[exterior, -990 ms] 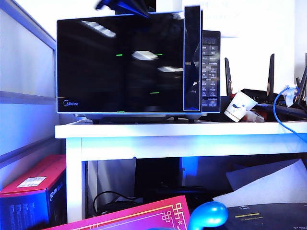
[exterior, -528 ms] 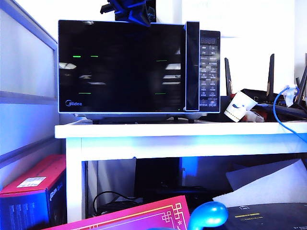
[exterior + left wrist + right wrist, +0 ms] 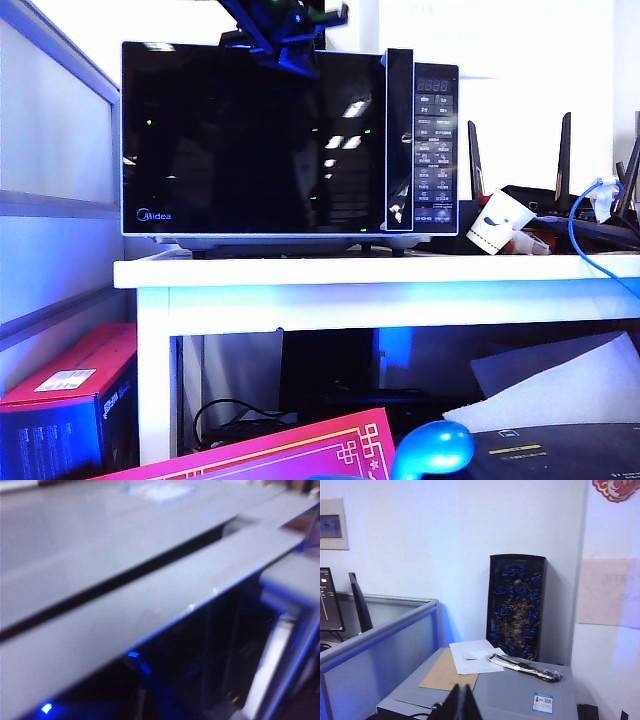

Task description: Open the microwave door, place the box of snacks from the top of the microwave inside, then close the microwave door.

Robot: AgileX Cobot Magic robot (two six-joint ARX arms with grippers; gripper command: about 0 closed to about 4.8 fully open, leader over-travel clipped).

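A: Exterior view: where's the microwave?
B: On the white tabletop, microwave door slightly ajar.
A: Claws?
B: Left claw sits over the door's top edge, its opening unclear. Right claw is pinched closed, empty.

Microwave sitting slightly ajar on a white table

The microwave door is standing slightly out from the button panel. The left gripper is hanging at the door's top edge, its opening hard to read. A white paper cup is lying tilted just beside the microwave.
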